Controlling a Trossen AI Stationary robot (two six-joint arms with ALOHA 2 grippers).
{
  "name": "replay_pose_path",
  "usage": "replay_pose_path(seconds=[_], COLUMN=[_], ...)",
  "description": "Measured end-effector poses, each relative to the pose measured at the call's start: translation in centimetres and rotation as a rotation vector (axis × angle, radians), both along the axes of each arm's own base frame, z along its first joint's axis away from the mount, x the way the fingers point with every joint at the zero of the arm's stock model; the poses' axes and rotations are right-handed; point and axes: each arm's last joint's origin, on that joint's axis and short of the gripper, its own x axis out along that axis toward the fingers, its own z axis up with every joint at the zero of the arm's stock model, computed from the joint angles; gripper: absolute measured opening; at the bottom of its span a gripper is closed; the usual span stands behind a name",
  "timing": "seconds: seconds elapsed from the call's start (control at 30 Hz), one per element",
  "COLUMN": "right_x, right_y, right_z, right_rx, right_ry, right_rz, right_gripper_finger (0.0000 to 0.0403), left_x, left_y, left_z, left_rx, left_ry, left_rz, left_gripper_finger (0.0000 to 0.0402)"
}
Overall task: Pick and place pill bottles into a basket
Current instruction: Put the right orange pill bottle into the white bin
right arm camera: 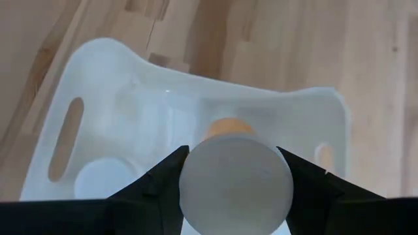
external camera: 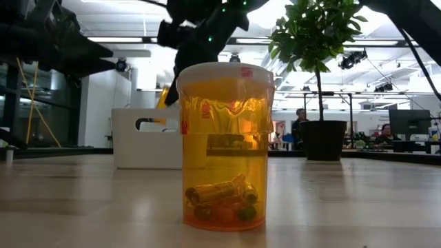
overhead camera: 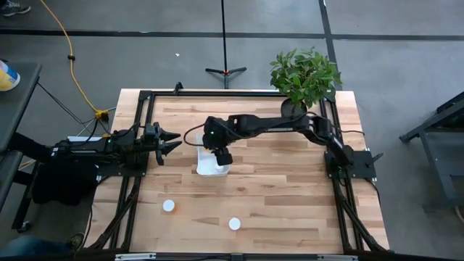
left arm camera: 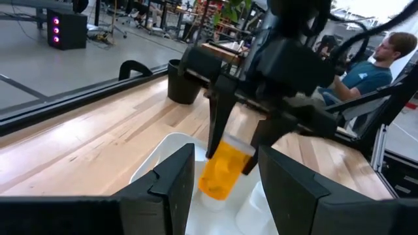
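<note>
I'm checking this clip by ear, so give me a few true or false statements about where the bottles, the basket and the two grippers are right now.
1. The right gripper holds an orange bottle over the basket. True.
2. The left gripper is carrying a bottle. False: it is open and holds nothing, waiting at the table's left edge.
3. Two bottles stand on the table outside the basket. True.
4. The basket has nothing in it. False: the right wrist view shows at least one white cap inside.
5. The plant pot sits at the table's near left corner. False: it stands at the far right corner.
</note>
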Motion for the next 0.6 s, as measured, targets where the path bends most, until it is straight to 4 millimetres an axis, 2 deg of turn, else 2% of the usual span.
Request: replay_pose_path(seconds=[0.2,0.6], right_x=[0.6,0.5], right_y=[0.0,0.1], right_z=[-2.2,-2.6], right_rx=[0.022,0.057], right_ry=[0.041,0.061], right_rz=[0.004,0.024], right_gripper_finger=[0.019,0.0195], left_x=[0.0,0.0], left_y=[0.0,0.0], left_z=[-0.1,-0.2], left_rx=[0.0,0.0], left_ry=[0.014,0.017], left_rz=[0.001,0.006], left_gripper_finger=[0.0204,0.0204])
